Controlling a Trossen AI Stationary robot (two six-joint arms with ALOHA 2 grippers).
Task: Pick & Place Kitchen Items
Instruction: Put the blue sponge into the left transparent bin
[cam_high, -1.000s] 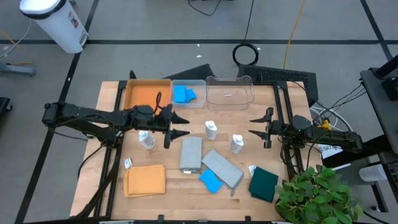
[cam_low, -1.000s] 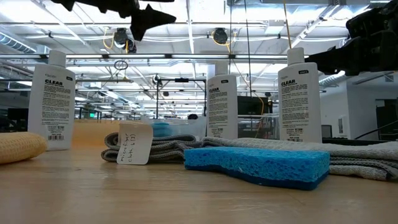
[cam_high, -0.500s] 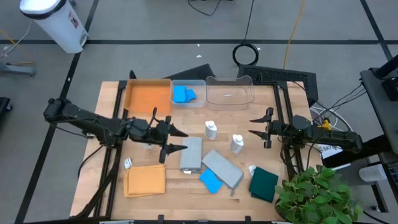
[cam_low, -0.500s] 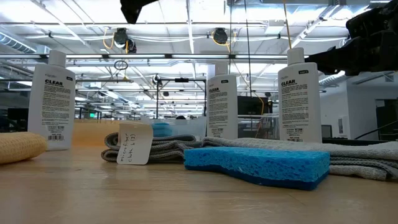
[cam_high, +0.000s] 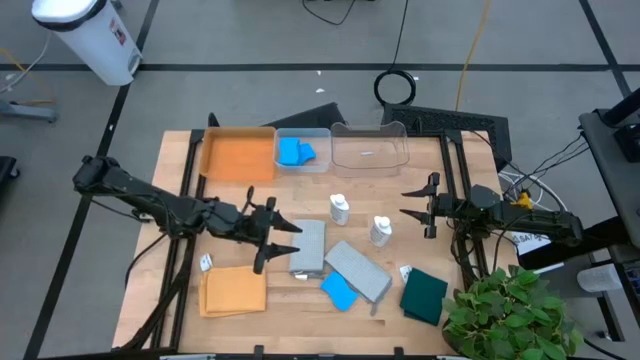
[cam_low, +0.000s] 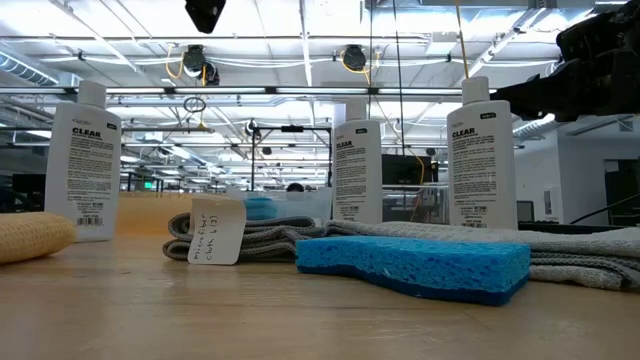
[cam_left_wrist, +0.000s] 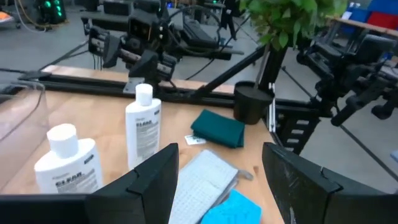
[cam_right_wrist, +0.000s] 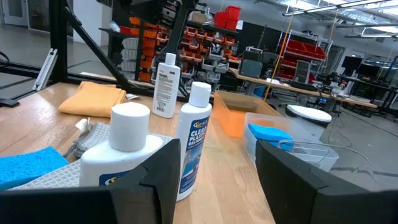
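Overhead view: left gripper hovers with fingers spread and empty, just beside a grey cloth at mid-table; right gripper waits at the right side, fingers apart, holding nothing. Two white bottles stand between the grippers. A second grey cloth overlaps a blue sponge; an orange cloth and a dark green cloth lie near the front edge. More blue sponge sits in a clear bin beside an orange tray. Table-level view: three bottles stand behind a sponge resting against grey cloth. Left wrist view: two bottles, grey cloth, green cloth. Right wrist view: three bottles and the orange cloth.
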